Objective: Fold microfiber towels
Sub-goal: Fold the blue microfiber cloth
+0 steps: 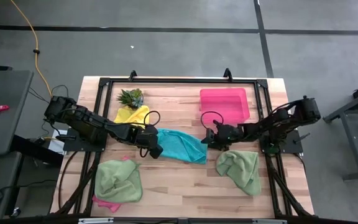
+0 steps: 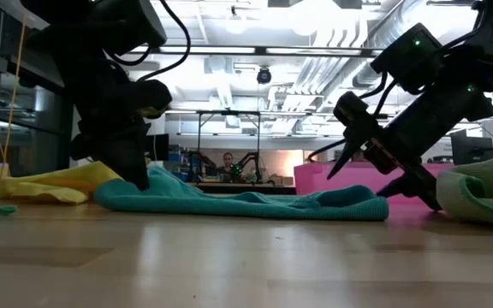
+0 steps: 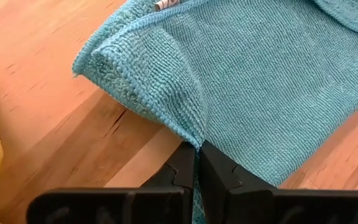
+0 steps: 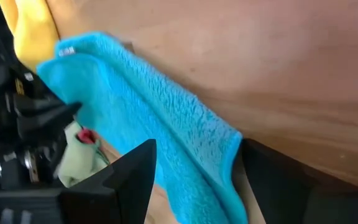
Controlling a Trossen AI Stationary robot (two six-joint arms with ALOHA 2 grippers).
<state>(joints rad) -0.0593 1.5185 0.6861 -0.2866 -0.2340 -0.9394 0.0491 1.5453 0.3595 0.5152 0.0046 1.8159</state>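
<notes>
The teal towel [image 1: 180,147] lies crumpled along the middle of the table. My left gripper [image 1: 156,150] is shut on its left end. My right gripper [image 1: 207,140] is open at the towel's right end [image 2: 368,205], one finger [image 4: 135,177] on each side of the bunched cloth [image 4: 197,162]. A yellow towel [image 1: 132,116] lies behind the left gripper. One light green towel [image 1: 118,180] lies at the near left on top of a pink towel [image 1: 106,202]. Another light green towel [image 1: 240,168] lies at the near right. My left gripper pinches the teal towel's hemmed edge [image 3: 192,134] near a corner, between its two shut fingers, where the cloth is gathered into a small fold. The fingers slant down from the table's left. The rest of the towel lies slack on the table. I cannot tell whether my right gripper's fingers touch the cloth.
A rigid pink tray [image 1: 224,102] stands at the far right behind my right gripper. A small spiky green plant [image 1: 131,96] stands at the far left. Bare wood [image 1: 179,186] shows between the two light green towels at the near edge.
</notes>
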